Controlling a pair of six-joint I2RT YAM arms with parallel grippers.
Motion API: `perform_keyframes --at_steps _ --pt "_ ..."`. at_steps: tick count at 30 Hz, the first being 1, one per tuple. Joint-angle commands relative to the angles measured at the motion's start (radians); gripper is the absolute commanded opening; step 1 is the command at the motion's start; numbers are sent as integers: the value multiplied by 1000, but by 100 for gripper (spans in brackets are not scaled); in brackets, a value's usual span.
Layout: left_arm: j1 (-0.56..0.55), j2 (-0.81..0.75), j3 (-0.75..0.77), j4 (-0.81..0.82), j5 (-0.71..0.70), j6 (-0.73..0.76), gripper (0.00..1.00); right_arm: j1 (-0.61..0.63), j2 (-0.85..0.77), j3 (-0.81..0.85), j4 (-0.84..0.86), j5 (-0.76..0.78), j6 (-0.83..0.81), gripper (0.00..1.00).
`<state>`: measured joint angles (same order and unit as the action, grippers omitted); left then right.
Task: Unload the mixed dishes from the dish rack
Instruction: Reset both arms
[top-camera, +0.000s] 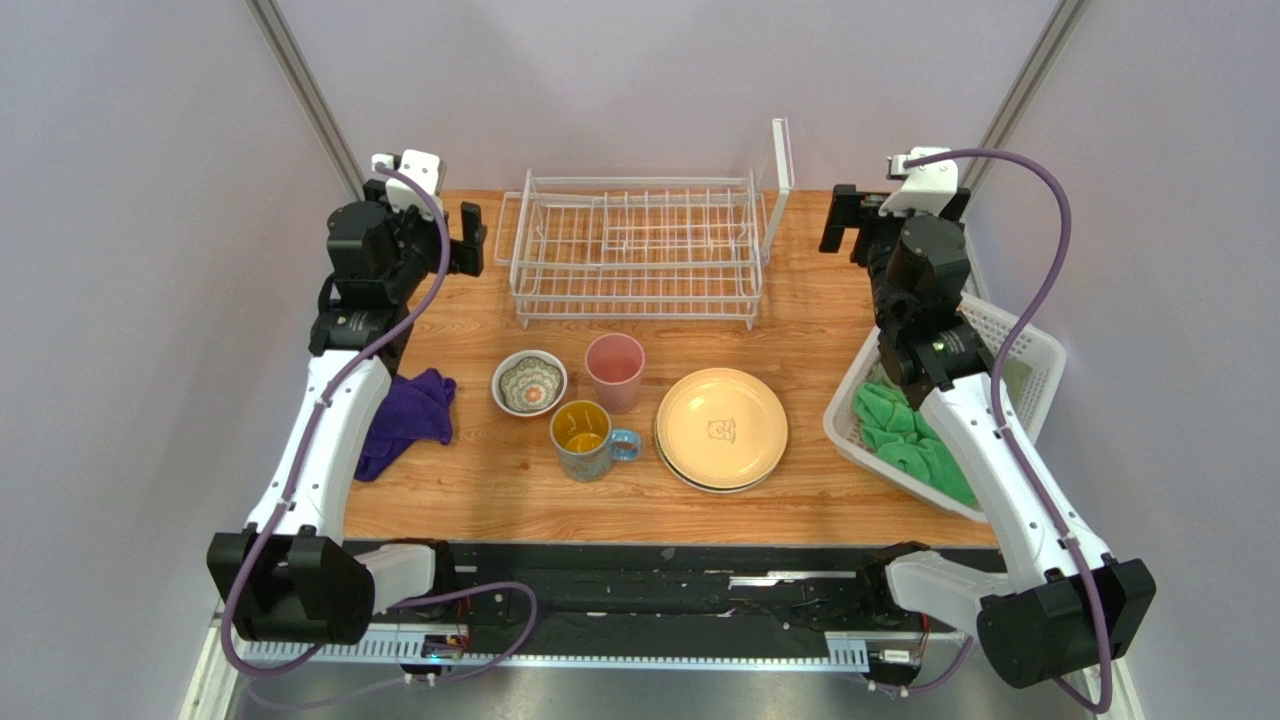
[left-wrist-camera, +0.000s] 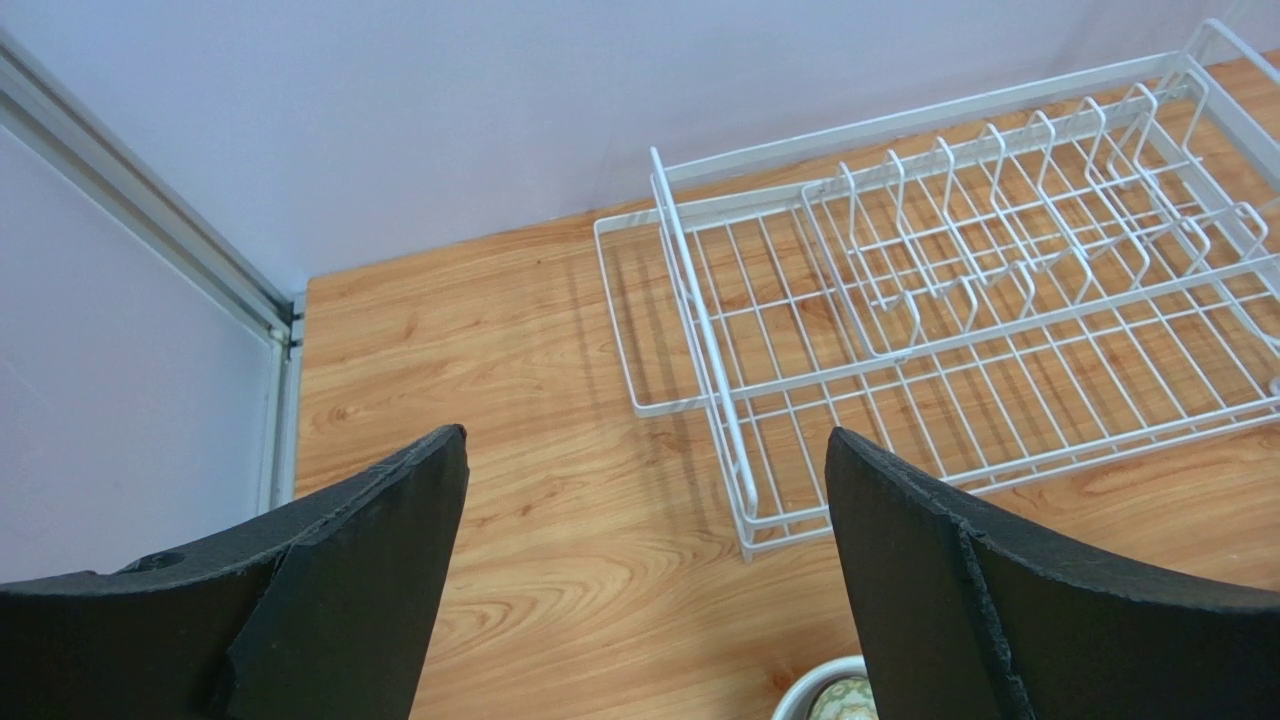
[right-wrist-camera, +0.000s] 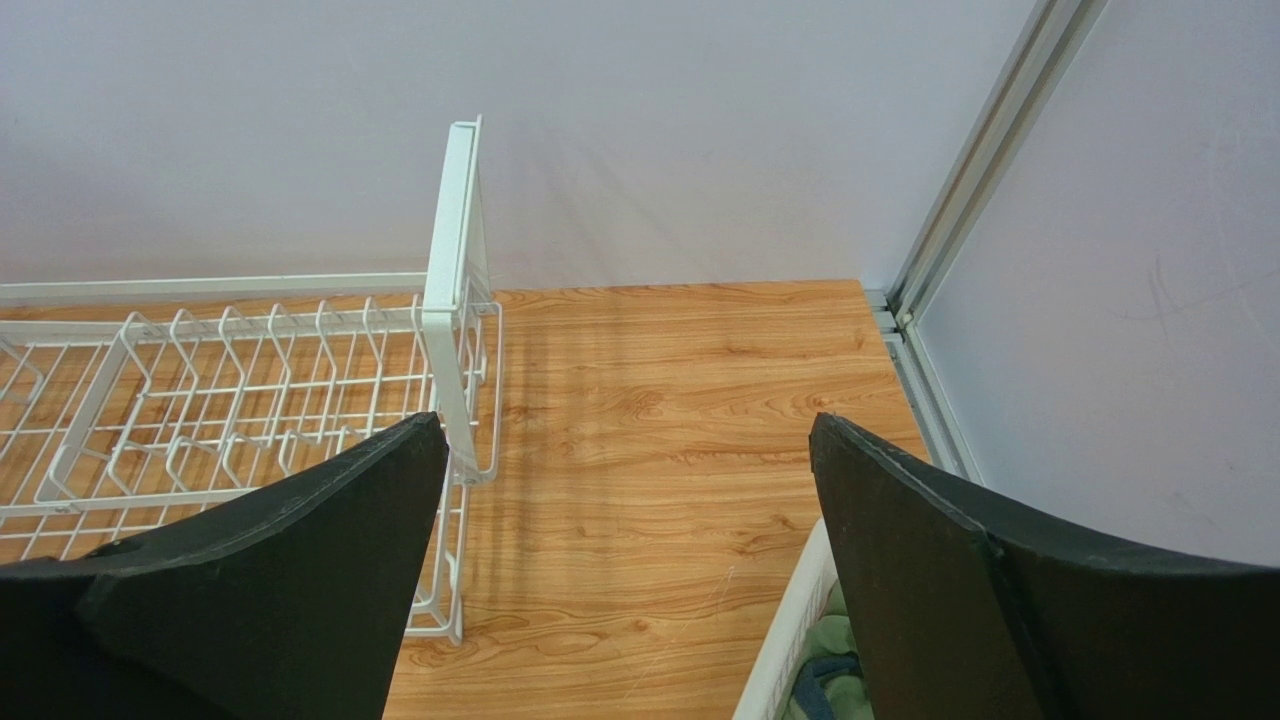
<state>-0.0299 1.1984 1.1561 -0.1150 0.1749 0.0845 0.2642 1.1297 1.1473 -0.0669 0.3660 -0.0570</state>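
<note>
With the dish rack (top-camera: 639, 248) standing empty at the table's (top-camera: 481, 495) far edge and the cream-yellow plate (top-camera: 721, 428) lying nearer the near edge, the left pincer (left-wrist-camera: 643, 443) and right pincer (right-wrist-camera: 627, 428) are hovering open, probably needing only a wire-clear retreat.

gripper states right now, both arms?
Left gripper: open, holding nothing.
Right gripper: open, holding nothing.
</note>
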Motion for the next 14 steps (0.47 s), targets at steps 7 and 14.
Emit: perform_keyframes --at_steps 7,14 --pt "5 -45 -15 48 21 -12 96 1 -8 -1 55 5 -9 97" --pt "5 -53 -19 49 26 -14 96 1 -15 -8 56 -15 -17 98"
